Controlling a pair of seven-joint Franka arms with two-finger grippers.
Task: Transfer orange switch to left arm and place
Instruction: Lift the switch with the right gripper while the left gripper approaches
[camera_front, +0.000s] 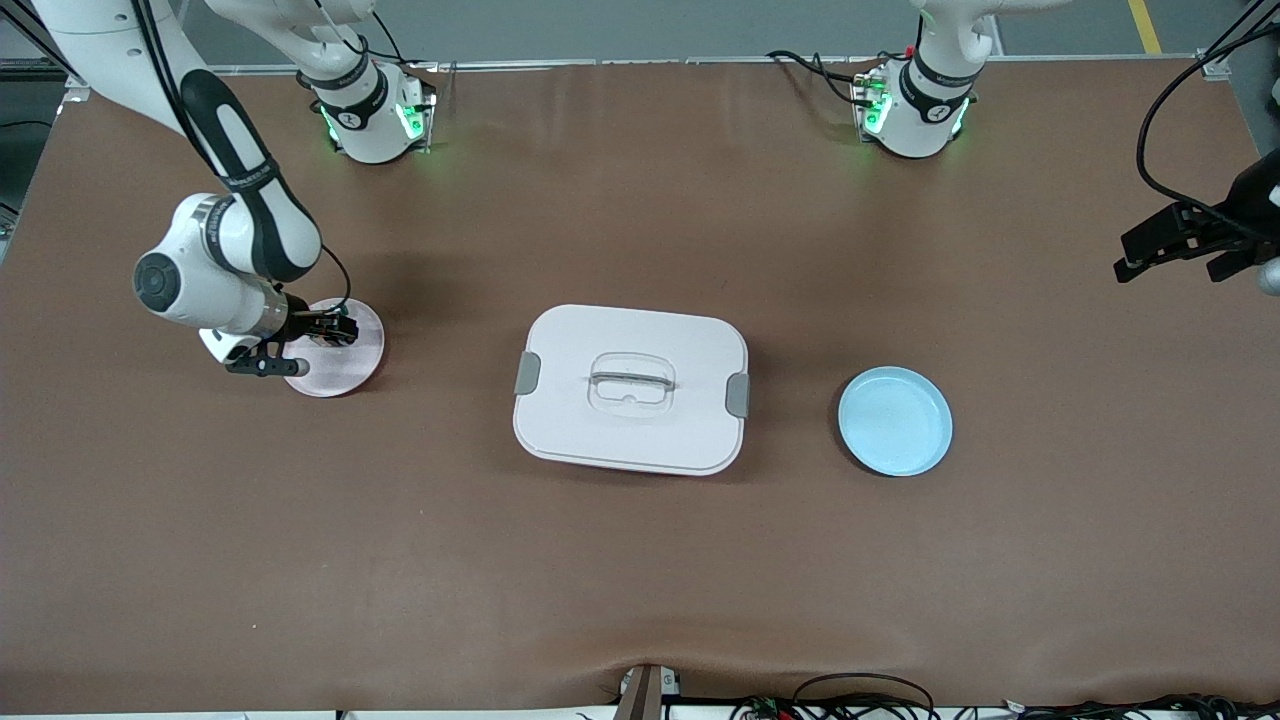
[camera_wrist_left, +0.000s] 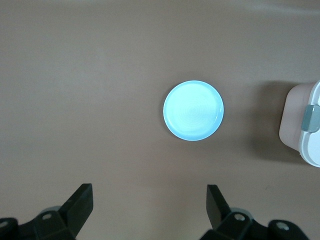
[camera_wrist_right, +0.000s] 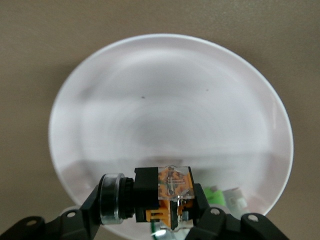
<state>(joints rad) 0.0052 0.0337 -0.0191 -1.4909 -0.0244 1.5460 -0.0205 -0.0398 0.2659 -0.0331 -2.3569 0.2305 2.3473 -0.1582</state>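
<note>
My right gripper (camera_front: 325, 328) is just above the pink plate (camera_front: 352, 368) at the right arm's end of the table. In the right wrist view the right gripper (camera_wrist_right: 150, 200) is shut on the orange switch (camera_wrist_right: 160, 192), a black body with orange markings and a round silver-rimmed cap, held sideways over the plate (camera_wrist_right: 170, 100). The white box (camera_front: 630, 390) stands mid-table between the two plates. My left gripper (camera_front: 1165, 245) waits high over the left arm's end of the table, open and empty (camera_wrist_left: 150, 205).
A blue plate (camera_front: 895, 420) lies beside the box toward the left arm's end; it shows empty in the left wrist view (camera_wrist_left: 193, 110), with a corner of the box (camera_wrist_left: 300, 125). A small green-and-silver part (camera_wrist_right: 227, 197) lies on the pink plate.
</note>
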